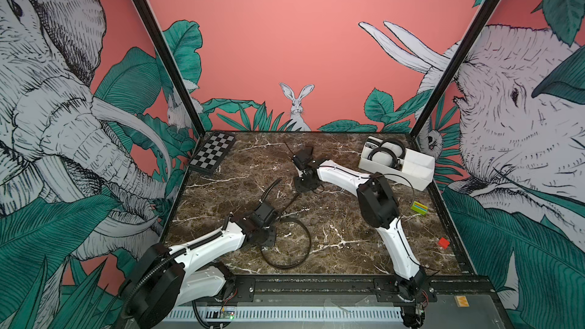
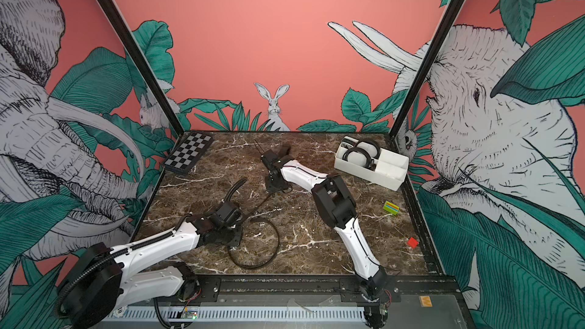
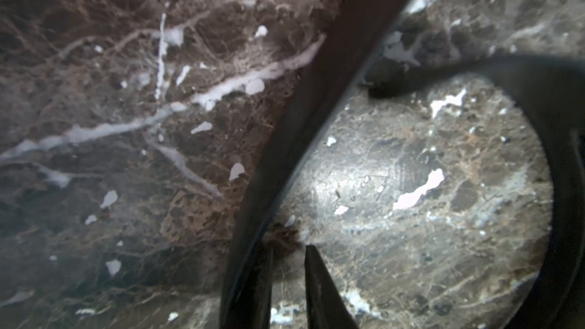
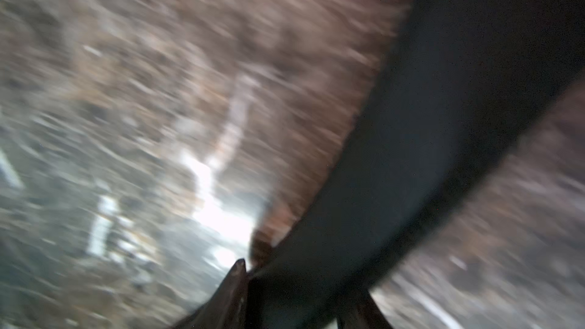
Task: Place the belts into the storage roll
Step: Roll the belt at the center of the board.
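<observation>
R hand (image 4: pixel 300 292) clamps the belt (image 4: pixel 411 153), strap running diag. toward L hand (image 3: pixel 286 267), jaws narrow & empty. Storage roll (image 1: pixel 422 178) lies nearer R arm.

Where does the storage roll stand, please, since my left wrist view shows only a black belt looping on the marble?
Observer: The storage roll stands at the far right corner of the table, well apart from that belt.
Operator: Thank you. Does it hold anything?
Observer: Yes, two coiled belts lie in its left part; the right part looks empty.
Operator: And where is the other arm?
Observer: The right gripper is low over the table where your belt's straight end runs. Its wrist view, though blurred, shows the strap between its fingers.
</observation>
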`<state>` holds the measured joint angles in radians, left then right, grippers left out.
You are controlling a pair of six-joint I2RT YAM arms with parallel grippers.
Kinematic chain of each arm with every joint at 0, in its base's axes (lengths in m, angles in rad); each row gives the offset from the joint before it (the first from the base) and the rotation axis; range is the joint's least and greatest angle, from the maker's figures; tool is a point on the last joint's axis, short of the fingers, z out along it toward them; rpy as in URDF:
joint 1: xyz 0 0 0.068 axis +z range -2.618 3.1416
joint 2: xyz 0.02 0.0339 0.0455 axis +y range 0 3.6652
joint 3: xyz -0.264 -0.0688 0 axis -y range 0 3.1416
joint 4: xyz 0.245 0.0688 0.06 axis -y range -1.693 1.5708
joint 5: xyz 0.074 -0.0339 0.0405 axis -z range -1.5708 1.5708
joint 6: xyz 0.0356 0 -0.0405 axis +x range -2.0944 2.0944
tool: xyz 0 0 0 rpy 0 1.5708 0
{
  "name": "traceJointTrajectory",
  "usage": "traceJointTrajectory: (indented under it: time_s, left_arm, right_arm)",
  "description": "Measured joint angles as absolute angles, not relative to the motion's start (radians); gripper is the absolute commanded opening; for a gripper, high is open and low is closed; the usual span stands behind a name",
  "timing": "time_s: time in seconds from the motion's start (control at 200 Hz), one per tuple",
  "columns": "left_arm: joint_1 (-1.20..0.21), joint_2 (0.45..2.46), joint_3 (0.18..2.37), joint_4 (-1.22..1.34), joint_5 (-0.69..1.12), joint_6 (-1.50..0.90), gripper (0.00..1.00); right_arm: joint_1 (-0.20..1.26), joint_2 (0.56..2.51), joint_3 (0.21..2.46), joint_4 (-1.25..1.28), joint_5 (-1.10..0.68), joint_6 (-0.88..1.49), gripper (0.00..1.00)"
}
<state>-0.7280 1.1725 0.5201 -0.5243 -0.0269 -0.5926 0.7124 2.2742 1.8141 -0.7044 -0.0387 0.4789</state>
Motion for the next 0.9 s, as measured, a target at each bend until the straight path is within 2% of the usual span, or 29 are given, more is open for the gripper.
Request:
traceJointTrajectory:
  time_s: [0.065,0.185,0.325,0.47,0.595,0.695,0.83,0.9]
  left_arm:
    - [-0.728,1.202,0.533,-0.522,-0.025,-0.581,0.28]
    - [-0.728,1.274,0.584,-0.521,-0.002,-0.546,0.38]
    - [-0.735,1.293,0.678,-0.535,0.014,-0.493,0.54]
    - [-0.735,1.219,0.772,-0.575,0.010,-0.459,0.67]
    - [-0.739,1.188,0.818,-0.580,0.053,-0.457,0.67]
    - [-0.770,1.266,0.865,-0.601,0.087,-0.398,0.68]
    - [-0.826,1.372,0.920,-0.647,0.092,-0.254,0.84]
    - [-0.836,1.395,0.943,-0.669,0.097,-0.172,0.88]
  right_arm:
    - [0.685,2.215,1.717,-0.682,-0.032,0.480,0.47]
    - [0.653,2.136,1.586,-0.644,-0.020,0.481,0.50]
    - [0.645,2.132,1.582,-0.643,-0.018,0.474,0.51]
    - [0.645,2.142,1.598,-0.650,-0.018,0.464,0.51]
    - [0.645,2.146,1.603,-0.651,-0.019,0.459,0.51]
    - [0.645,2.146,1.603,-0.651,-0.019,0.456,0.51]
    - [0.645,2.146,1.603,-0.650,-0.019,0.446,0.51]
    - [0.645,2.146,1.603,-0.650,-0.019,0.440,0.51]
